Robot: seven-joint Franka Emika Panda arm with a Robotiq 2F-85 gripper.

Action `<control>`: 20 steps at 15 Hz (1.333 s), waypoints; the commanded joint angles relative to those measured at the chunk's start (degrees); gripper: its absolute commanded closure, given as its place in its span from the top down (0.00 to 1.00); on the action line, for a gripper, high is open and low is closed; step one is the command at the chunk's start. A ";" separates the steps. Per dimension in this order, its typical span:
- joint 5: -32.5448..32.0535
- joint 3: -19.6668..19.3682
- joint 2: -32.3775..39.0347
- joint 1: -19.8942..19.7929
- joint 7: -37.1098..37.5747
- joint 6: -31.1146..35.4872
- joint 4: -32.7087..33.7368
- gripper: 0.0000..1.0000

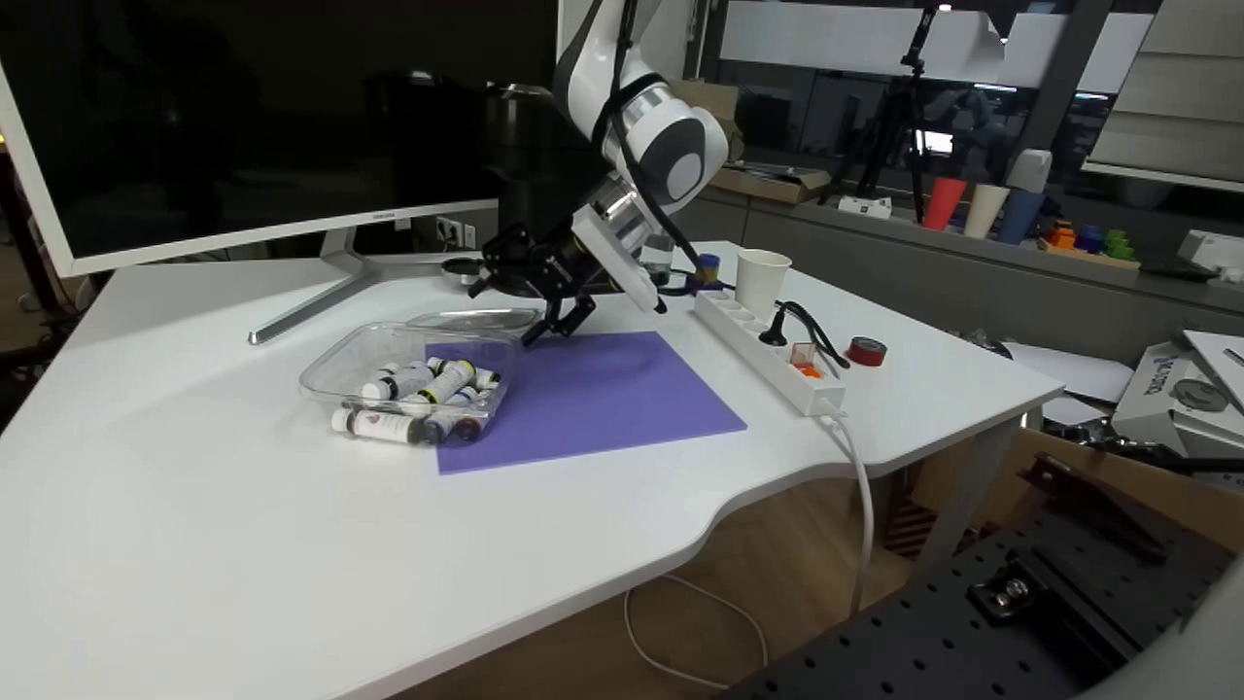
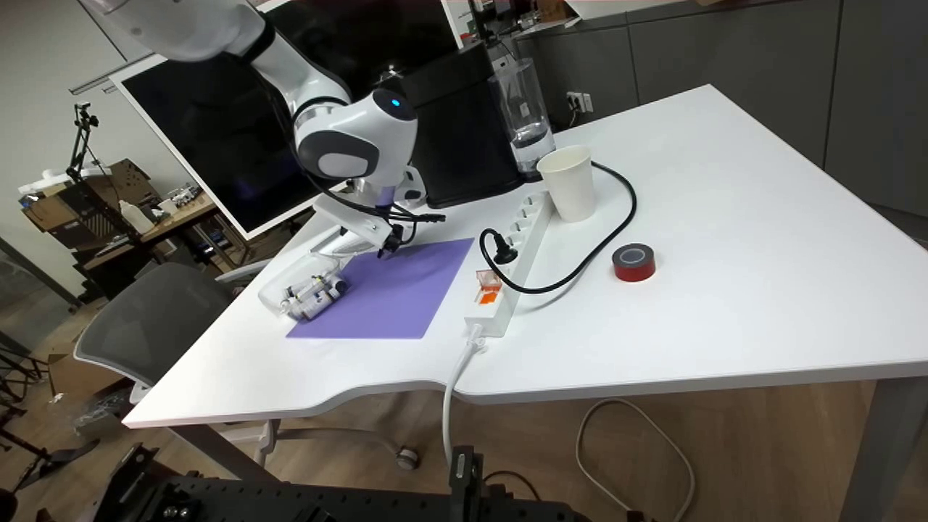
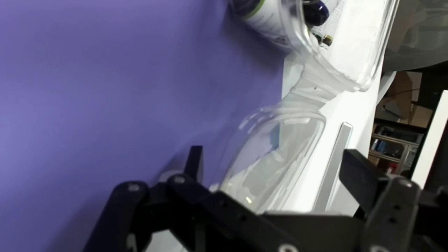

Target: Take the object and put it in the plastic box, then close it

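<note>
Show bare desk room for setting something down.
Free: white desktop right of the red tape roll in an exterior view; the purple mat between clear plastic box and power strip. Crowded: around that box, its lid and the open gripper.

A white desk [image 1: 194,544], its front edge scooped inward, stands on brown wood-look flooring [image 2: 761,442]. Past its right edge in an exterior view, grey panelling [image 1: 928,262] runs beneath dark windows [image 1: 982,126] specked with light. A grey chair [image 2: 159,319] stands beside the desk's left edge, a pale wall [image 2: 43,109] beyond.
</note>
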 commanded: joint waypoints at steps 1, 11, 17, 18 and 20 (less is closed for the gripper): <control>1.92 -1.03 -0.93 0.45 -5.26 -2.83 0.57 1.00; 5.76 -1.95 -8.42 1.28 -23.43 -3.48 -5.10 1.00; 3.54 -4.59 -12.91 2.46 -30.67 -11.05 -7.77 1.00; 2.62 -5.15 -13.50 2.81 -31.60 -13.12 -8.04 1.00; -0.12 -6.48 -14.77 4.14 -32.35 -15.26 -8.62 1.00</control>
